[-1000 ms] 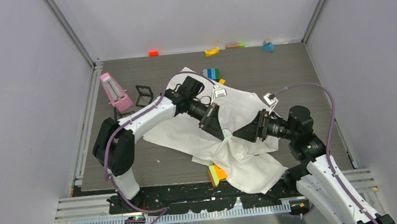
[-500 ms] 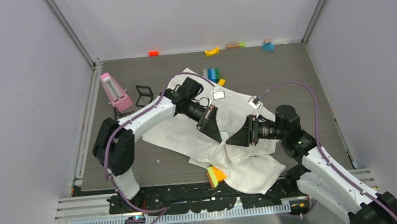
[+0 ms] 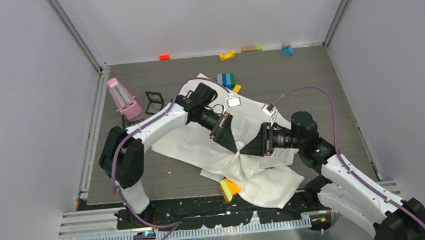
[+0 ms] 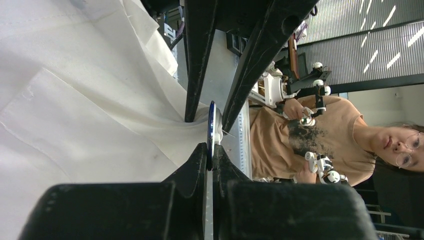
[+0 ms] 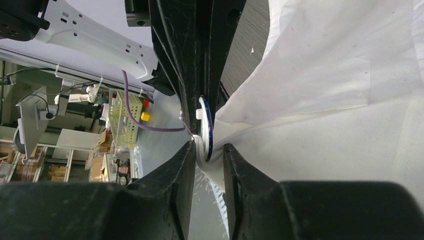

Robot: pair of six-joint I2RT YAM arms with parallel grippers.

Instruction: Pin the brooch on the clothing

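White shirt (image 3: 267, 180) bunched, left fingers (image 4: 196, 172) clamping brooch (image 4: 212, 127), right fingers (image 5: 181, 172) moved closer, seemingly parted around it

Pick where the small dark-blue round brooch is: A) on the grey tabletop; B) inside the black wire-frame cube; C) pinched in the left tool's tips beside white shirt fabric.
C: the left wrist view shows the left tool shut on the brooch, white shirt bunched beside it.

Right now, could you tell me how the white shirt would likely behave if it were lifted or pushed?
Probably floppy: the shirt lies in folds and gathers into creases at the brooch. Likely light and thin, as it drapes over a coloured block. Pushed, it would probably bunch up rather than slide whole.
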